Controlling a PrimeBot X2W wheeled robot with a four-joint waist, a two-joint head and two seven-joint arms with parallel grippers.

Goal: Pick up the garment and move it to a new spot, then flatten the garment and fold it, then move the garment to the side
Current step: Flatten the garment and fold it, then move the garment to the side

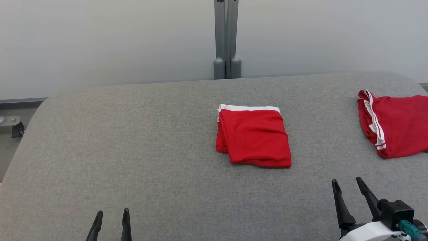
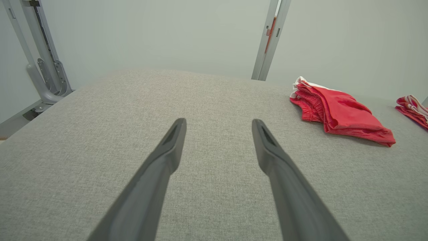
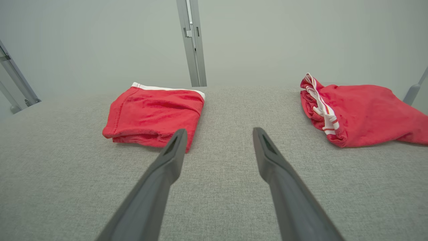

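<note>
Grey fabric covers the surface [image 1: 133, 150], with a pale wall behind. A folded red garment [image 1: 255, 137] lies near the middle, its white waistband at the far edge and its slightly longer side running near to far. The left end effector [image 1: 112, 211] is open and empty, well apart from it. The right end effector [image 1: 347, 180] - also open, empty - is nearer; the garment lies ahead of it, to the left. Probably the right arm will move it aside.

Lower right, my right pincer [image 1: 347, 181]: two long tapering black fingers [image 1: 341, 207], a boxy black mount [image 1: 396, 214], a white shell [image 1: 371, 233], a teal plug [image 1: 408, 229]. Lower left, my left pincer [image 1: 112, 212] has matching fingers.
</note>
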